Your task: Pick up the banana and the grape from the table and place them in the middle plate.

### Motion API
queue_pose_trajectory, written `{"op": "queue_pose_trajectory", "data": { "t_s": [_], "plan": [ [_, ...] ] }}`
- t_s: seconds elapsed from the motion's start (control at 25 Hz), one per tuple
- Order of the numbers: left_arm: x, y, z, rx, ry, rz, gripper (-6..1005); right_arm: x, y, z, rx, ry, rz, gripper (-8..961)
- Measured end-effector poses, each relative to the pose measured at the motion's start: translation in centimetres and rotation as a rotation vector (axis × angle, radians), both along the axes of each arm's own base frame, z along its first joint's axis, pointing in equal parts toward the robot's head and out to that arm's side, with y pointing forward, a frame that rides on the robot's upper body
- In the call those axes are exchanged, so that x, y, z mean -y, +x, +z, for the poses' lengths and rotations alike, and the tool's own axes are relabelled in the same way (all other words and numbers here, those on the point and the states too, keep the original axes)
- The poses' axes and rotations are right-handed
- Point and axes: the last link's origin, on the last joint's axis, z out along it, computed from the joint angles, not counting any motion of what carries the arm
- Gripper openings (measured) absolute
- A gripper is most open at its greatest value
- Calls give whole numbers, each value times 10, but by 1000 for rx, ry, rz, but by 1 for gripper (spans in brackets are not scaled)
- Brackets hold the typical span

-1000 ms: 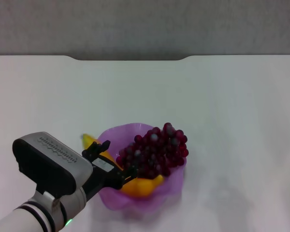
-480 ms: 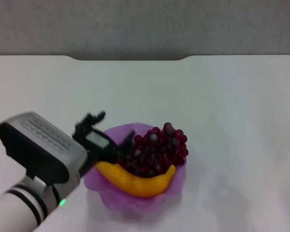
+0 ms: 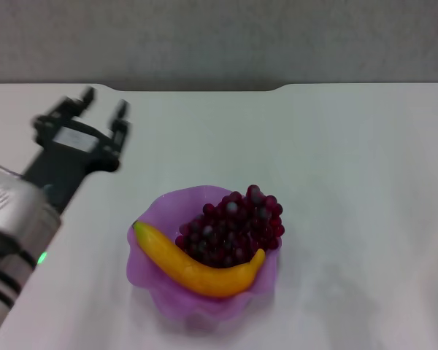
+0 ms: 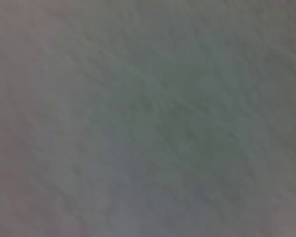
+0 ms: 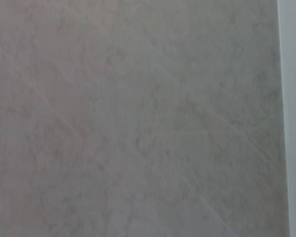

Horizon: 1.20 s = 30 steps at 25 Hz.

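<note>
The yellow banana (image 3: 193, 268) lies in the purple scalloped middle plate (image 3: 164, 208), along its near side. The dark red grape bunch (image 3: 237, 226) rests in the plate behind the banana, toward the right. My left gripper (image 3: 102, 103) is open and empty, raised above the white table (image 3: 350, 160) at the far left, well clear of the plate. My right gripper is out of view. The two wrist views show only a plain grey surface, with a pale strip at the right edge of the right one.
The table's far edge has a notch (image 3: 197, 87) in the middle, with a grey wall behind it.
My left gripper let go of the banana, which now lies in the plate. The gripper has pulled up and away to the far left.
</note>
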Motion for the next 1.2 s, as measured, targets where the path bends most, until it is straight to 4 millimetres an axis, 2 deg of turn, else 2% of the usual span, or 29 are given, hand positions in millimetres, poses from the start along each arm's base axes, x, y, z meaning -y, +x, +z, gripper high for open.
{"op": "queue_pose_trajectory", "data": {
  "t_s": [0.2,0.52,0.76,0.96,1.2],
  "plan": [
    [8,-8,10,27,100,-42,419,-2,0,-1,4,-6,3,0],
    [14,-31,20,97,157,-31,421,-4,-1,-5,12,-19,11,-1],
    [13,-55,24,186,148,22,226,-6,0,-7,21,-29,11,0],
    [8,-79,25,260,121,81,101,-7,3,-8,30,-36,7,0],
    [7,-107,22,317,90,166,82,-10,7,-11,48,-49,-1,0]
  ]
}}
